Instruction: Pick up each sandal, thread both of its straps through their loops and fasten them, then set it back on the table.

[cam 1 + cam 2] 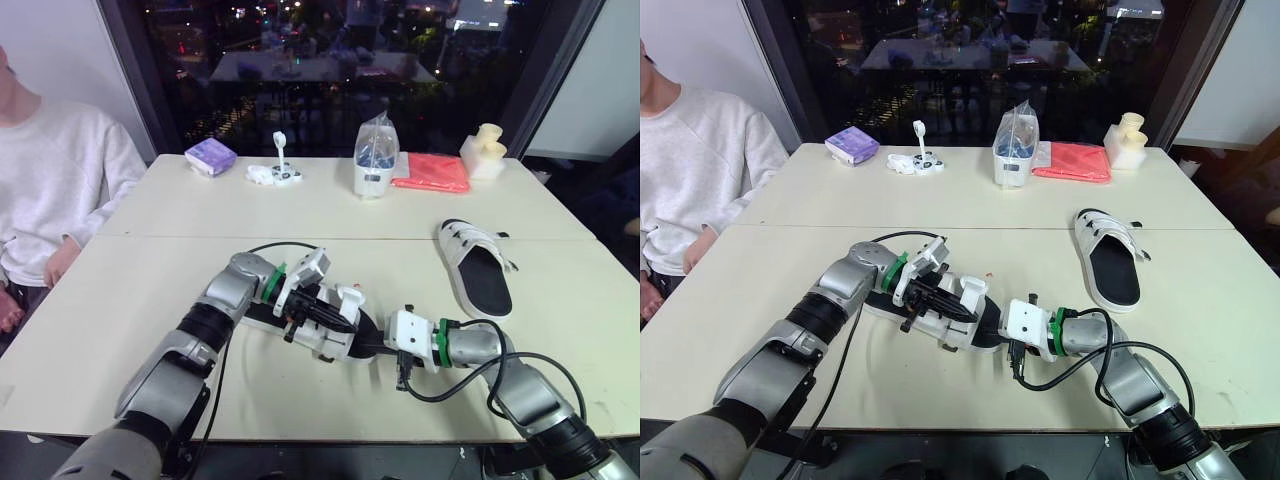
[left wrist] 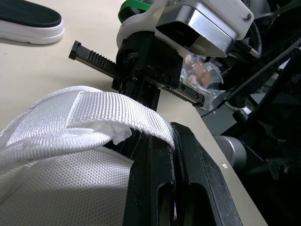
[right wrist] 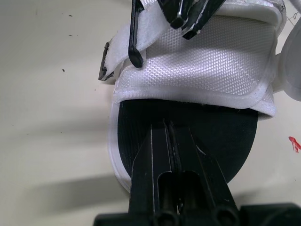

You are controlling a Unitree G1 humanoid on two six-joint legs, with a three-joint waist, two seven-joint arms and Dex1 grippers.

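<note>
The working sandal [image 1: 335, 345] lay near the front edge of the desk [image 1: 120, 290], about midway along it. The left claw [image 2: 164, 134], its arm reaching in with the wrist bent over the upper, pinched the white webbing strap [image 2: 108, 106], likely to feed it onward. The right claw [image 3: 168, 123], pressed together, rested on the black footbed [image 3: 211, 127], apparently steadying the shoe. The second sandal [image 1: 478, 265] sat towards the right edge.

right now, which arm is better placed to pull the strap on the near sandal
probably left: the left gripper is shut on the white strap of the near sandal, ready to pull. the right gripper sits shut at the black insole, better for steadying
</note>
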